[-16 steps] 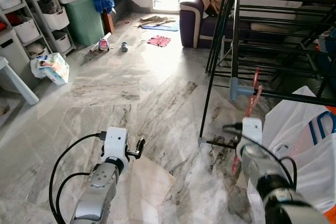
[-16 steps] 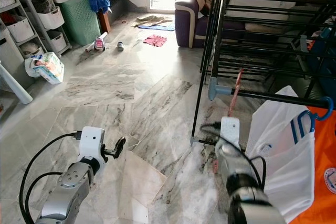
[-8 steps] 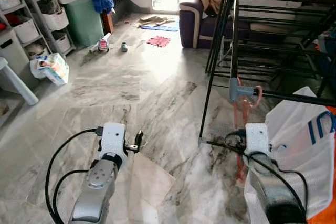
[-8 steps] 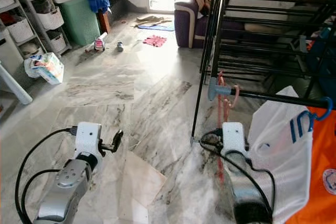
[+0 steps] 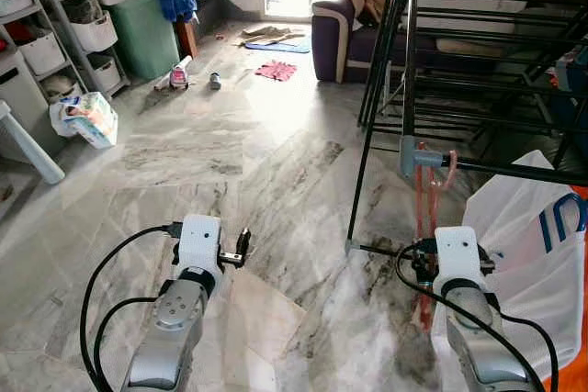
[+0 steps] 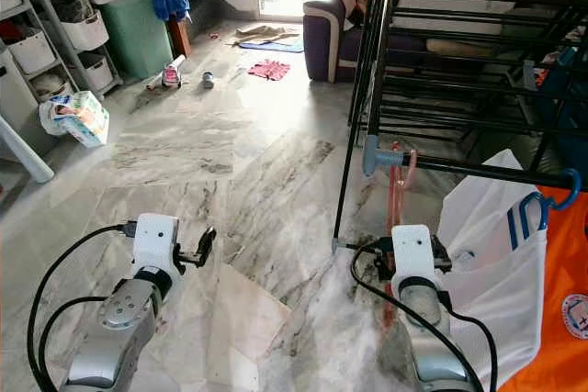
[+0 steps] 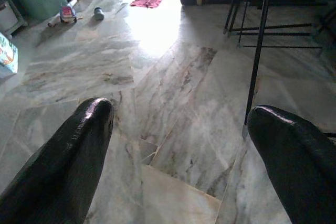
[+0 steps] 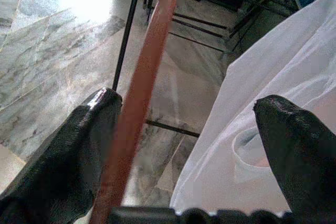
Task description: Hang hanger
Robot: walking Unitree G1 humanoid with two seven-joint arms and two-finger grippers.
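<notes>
Right gripper (image 8: 189, 124), fingers spread wide, with the pink hanger (image 5: 424, 218) beside one finger (image 8: 79, 145) and unclamped. The hanger's hook sits over the rack (image 5: 514, 170) rail, next to its grey corner joint; a white garment (image 5: 533, 236) hangs on the same rail. Hanging appears done; withdrawal remains. Left gripper (image 7: 178, 129), also open and empty, idles above the floor (image 5: 230, 153), well apart from the rack.

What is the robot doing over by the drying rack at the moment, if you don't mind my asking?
The robot is hanging a pink hanger on the black drying rack. The hanger's hook sits over the rack's upper front rail, beside the grey corner joint. The right gripper is open, the hanger's bar lying against one finger, so it seems to be letting go. The left gripper is open over the marble floor, idle. A white garment already hangs nearby.
</notes>
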